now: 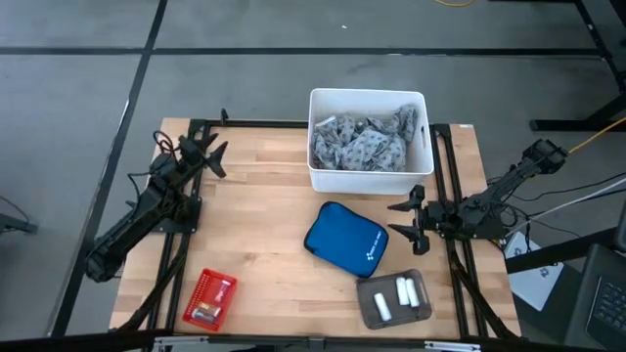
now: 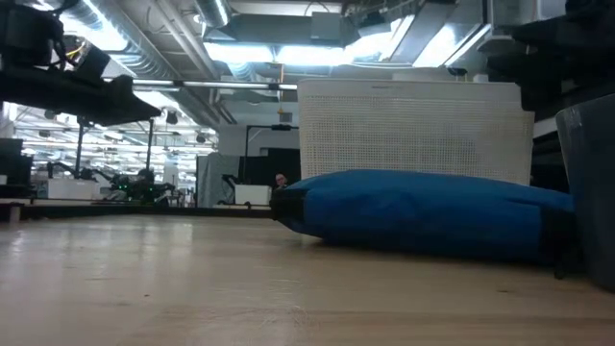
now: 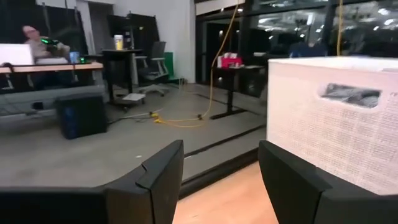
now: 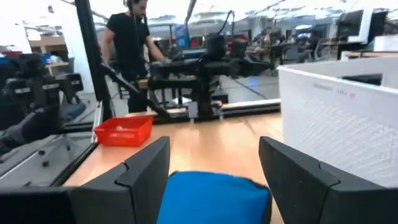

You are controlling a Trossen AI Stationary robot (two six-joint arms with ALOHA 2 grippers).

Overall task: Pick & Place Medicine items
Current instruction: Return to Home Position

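Left gripper (image 1: 211,145), right gripper (image 1: 397,221): spread, empty

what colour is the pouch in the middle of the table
The pouch is blue, best seen in the high view.

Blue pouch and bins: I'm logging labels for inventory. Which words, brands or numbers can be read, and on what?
None can be read.
Blue fabric pouch: white logo and print, too small to read.
White perforated plastic bin: faint reddish marks on its wall, too blurred to read.
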